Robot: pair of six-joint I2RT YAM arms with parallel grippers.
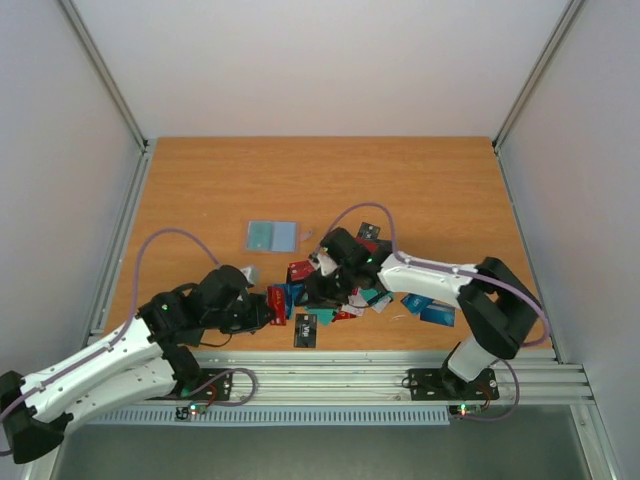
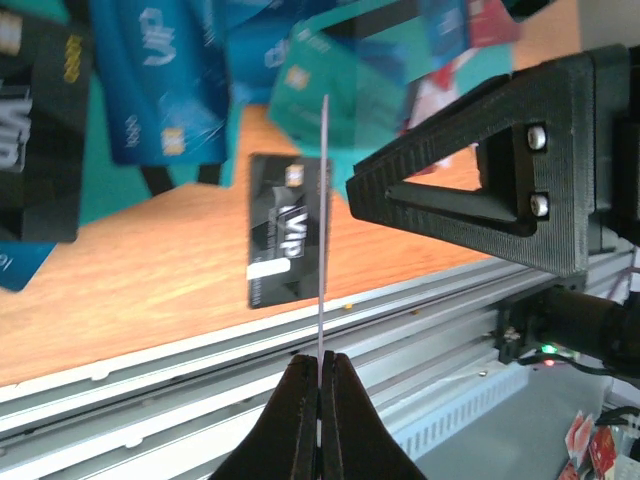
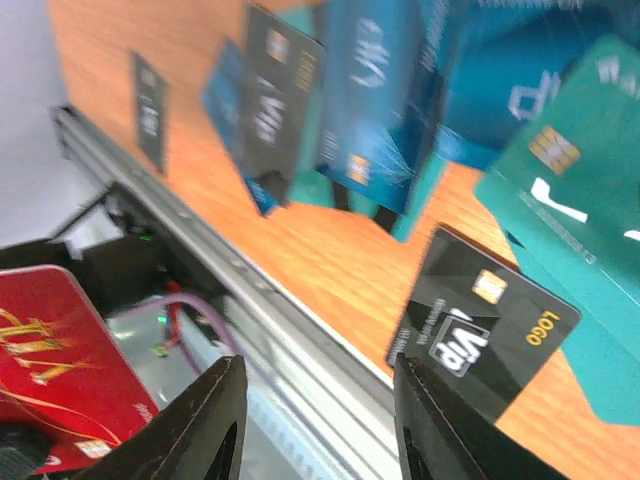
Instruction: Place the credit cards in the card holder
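**Operator:** Report the left arm.

**Unit:** My left arm extends from the near-left corner, low over the desk [image 1: 200, 180], toward the middle. My left end effector [image 2: 320, 362] is closed on a held card [image 2: 323, 230], which shows edge-on in my wrist view. Beyond it a black card [image 2: 285, 228] lies flat near the rail. It is marked "VIP".

**Operator:** Locate the card holder.

**Unit:** The card holder [image 1: 272, 235] lies open and flat behind the heap, apart from both end effectors.

**Operator:** Report the right arm.

**Unit:** My right arm folds at the elbow and bends leftward over the credit cards [image 1: 437, 313]. The jaws of my right end effector [image 3: 318, 365] stand apart with nothing between them. Beside the right finger the same black card [image 3: 485, 330] reads "VIP" and "LOGO". The lettering on the blue cards also reads "VIP".
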